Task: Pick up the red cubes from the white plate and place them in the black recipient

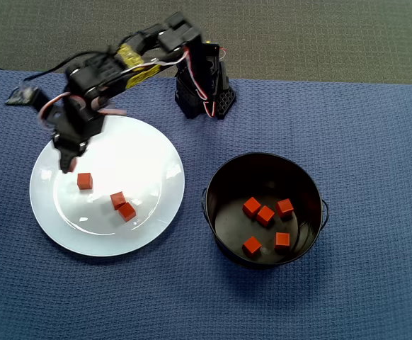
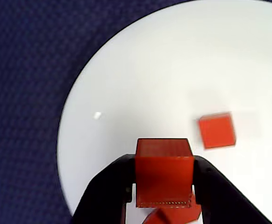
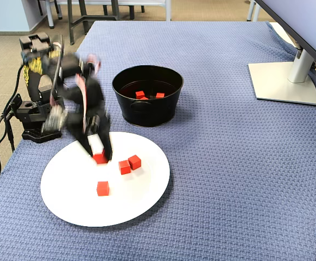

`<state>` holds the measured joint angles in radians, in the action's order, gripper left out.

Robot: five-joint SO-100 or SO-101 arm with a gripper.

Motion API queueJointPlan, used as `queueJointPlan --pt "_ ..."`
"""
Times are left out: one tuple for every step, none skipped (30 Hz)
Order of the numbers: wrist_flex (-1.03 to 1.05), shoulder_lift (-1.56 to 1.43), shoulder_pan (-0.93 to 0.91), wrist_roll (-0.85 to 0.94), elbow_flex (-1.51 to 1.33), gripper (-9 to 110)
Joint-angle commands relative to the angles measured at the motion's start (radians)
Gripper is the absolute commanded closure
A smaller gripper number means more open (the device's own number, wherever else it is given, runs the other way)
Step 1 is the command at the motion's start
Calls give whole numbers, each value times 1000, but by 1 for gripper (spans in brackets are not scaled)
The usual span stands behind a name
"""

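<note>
My gripper (image 2: 164,183) is shut on one red cube (image 2: 164,171), held between its black fingers (image 2: 110,189) over the white plate (image 2: 145,79). In the wrist view a second cube (image 2: 216,131) lies on the plate to the right, and part of another (image 2: 173,216) shows below the held one. From overhead, the gripper (image 1: 69,166) hangs over the plate's left part (image 1: 149,152), with three cubes (image 1: 85,180) (image 1: 117,199) (image 1: 127,211) lying loose on it; the held cube is hidden there. The black recipient (image 1: 213,184) stands right of the plate with several cubes (image 1: 265,214) inside.
The arm's base (image 1: 204,92) stands behind the plate and pot on a blue woven cloth (image 1: 376,142). In the fixed view a monitor stand (image 3: 283,81) sits at the far right. The arm (image 3: 84,109) looks motion-blurred there.
</note>
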<state>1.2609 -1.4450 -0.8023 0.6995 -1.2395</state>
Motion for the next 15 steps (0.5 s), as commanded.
queueJointPlan --pt "75 -225 183 -133 44 102" --pt "72 -262 245 -169 14 102" --pt "60 -291 313 -201 -20 102" --pt "40 -316 382 -239 -58 102" --pt "15 -336 451 -279 -98 102" --pt "-14 -351 525 -311 -140 102" --pt "-48 -365 597 -342 -186 102" --pt "-83 -379 661 -371 -230 102" --pt "-117 -390 726 -393 -270 102" --pt "-144 -397 782 -416 -305 102" --pt "-164 -400 836 -437 -330 102" --pt "-176 -400 881 -456 -345 102" --pt "-186 -399 922 -472 -356 102" --pt "-189 -396 956 -489 -360 102" --pt "-190 -394 986 -500 -362 102"
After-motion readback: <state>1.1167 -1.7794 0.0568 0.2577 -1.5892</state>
